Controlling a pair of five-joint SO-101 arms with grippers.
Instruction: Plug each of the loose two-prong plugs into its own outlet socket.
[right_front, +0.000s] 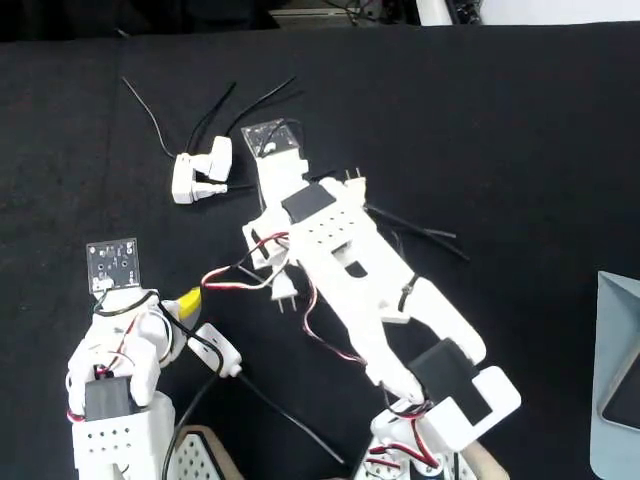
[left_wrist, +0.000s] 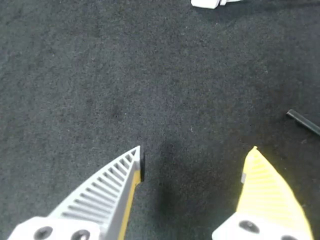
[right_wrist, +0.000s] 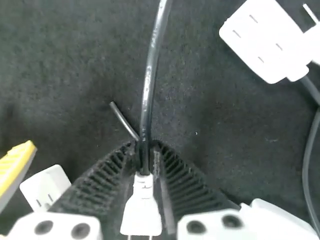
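Note:
My right gripper (right_wrist: 144, 145) has black ribbed fingers shut on a white two-prong plug (right_wrist: 142, 207); its black cable (right_wrist: 150, 70) runs away from the fingertips. The high view shows this plug (right_front: 284, 290) poking out under the long white right arm (right_front: 350, 260), prongs toward the table's near edge. My left gripper (left_wrist: 195, 150) is open over bare black cloth, its yellow finger (right_front: 186, 298) beside a white outlet socket (right_front: 216, 350). That socket (right_wrist: 42, 190) also lies near the held plug. Two more white sockets (right_front: 200, 170) lie together farther back.
A black cloth (right_front: 500, 130) covers the table. Thin black cables (right_front: 415, 228) trail from under the right arm, where two prongs (right_front: 352, 177) stick out. A grey-blue tray (right_front: 615, 380) stands at the right edge. Loose wires (right_front: 200, 120) fan out behind the far sockets.

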